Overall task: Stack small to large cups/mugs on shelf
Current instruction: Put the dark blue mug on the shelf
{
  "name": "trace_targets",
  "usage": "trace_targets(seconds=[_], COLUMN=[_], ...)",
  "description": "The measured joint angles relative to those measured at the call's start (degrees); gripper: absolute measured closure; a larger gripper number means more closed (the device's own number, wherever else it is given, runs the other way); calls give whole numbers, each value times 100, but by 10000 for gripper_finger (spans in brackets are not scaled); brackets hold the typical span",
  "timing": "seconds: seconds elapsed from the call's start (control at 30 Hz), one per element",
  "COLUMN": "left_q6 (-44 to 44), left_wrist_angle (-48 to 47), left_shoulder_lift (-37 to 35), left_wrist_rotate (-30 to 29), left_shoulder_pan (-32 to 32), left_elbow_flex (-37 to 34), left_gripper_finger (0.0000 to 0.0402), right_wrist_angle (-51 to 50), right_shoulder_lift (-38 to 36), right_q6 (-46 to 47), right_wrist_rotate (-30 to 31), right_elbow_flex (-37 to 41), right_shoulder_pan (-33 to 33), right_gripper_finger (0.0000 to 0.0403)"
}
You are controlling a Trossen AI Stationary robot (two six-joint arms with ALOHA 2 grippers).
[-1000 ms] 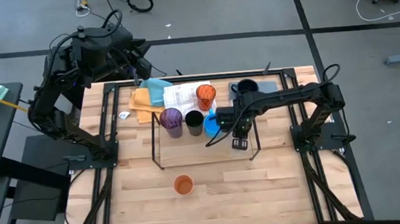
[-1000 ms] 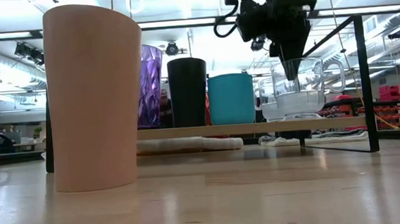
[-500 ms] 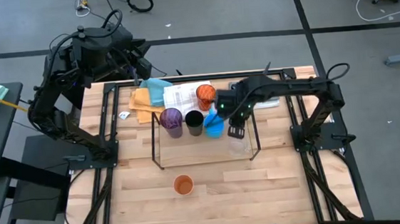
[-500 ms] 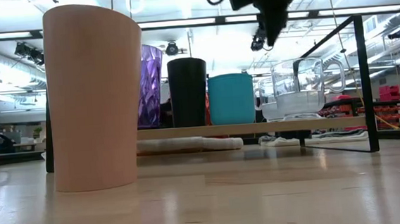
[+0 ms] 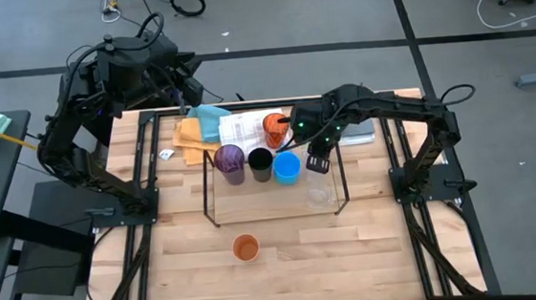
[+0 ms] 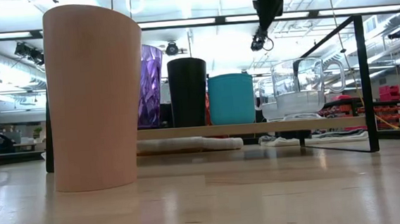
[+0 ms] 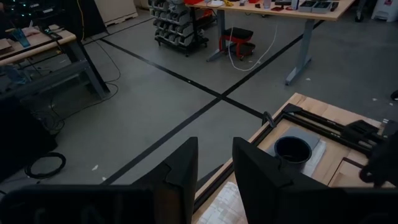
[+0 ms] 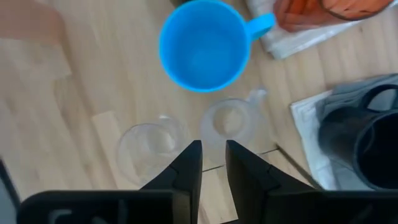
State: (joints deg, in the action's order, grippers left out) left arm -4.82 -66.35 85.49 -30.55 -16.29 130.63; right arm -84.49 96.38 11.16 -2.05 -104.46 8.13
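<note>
**A:** Where do the cups stand?

**B:** On the shelf (image 5: 209, 188), the thin black rod frame in the middle of the bench (image 5: 372, 247); seen from above, a row runs purple cup (image 5: 229, 160), black cup (image 5: 260, 160), bright blue mug (image 5: 287, 168), each just beside the next; two clear glass mugs sit to the right of them, one nearer the shelf's right front corner; in the low view the same row shows on the shelf board, with the glass mugs (image 6: 298, 87) at the right end.

**A:** And the ones off the shelf?

**B:** One orange cup (image 5: 246, 248) stands alone on the bench in front of the shelf, large in the low view; a second orange cup (image 5: 275, 126) is behind the row, on a white printed cloth (image 5: 242, 128); the dark navy mug (image 8: 373, 140) rests on a grey cloth (image 8: 317, 118) to the right.

**A:** The right gripper?

**B:** The right gripper (image 5: 318, 161) hangs above the shelf, between the blue mug and the glass mugs, high enough that only its tip shows at the top of the low view; its fingers (image 8: 186, 168) stand a narrow gap apart with nothing between them; released, grasping nothing.

**A:** The left one?

**B:** The left gripper (image 7: 214, 171) waits off the bench's back left corner; its fingers stand slightly apart, empty.
</note>
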Motion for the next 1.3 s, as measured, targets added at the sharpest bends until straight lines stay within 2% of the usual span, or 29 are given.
trace_targets(seconds=[0.17,0.7,0.9,1.1,1.3], left_q6=[2,4,-7,-6,-2], left_wrist_angle=[1,2,2,2,2], left_shoulder_lift=[0,0,0,0,0], left_wrist_rotate=[0,-1,0,0,0], left_shoulder_pan=[2,1,2,2,2], left_elbow_flex=[0,0,0,0,0], left_gripper_finger=[294,294,294,294,294], right_wrist_angle=[32,625,1079,1573,1426], right_shoulder_lift=[0,0,0,0,0], right_q6=[-215,-497,-473,-146,-70], right_wrist_rotate=[196,189,-176,-211,-223], right_elbow_flex=[2,6,8,8,8], right_shoulder_pan=[368,2393,2414,2270,2288], right_gripper_finger=[325,325,325,325,325])
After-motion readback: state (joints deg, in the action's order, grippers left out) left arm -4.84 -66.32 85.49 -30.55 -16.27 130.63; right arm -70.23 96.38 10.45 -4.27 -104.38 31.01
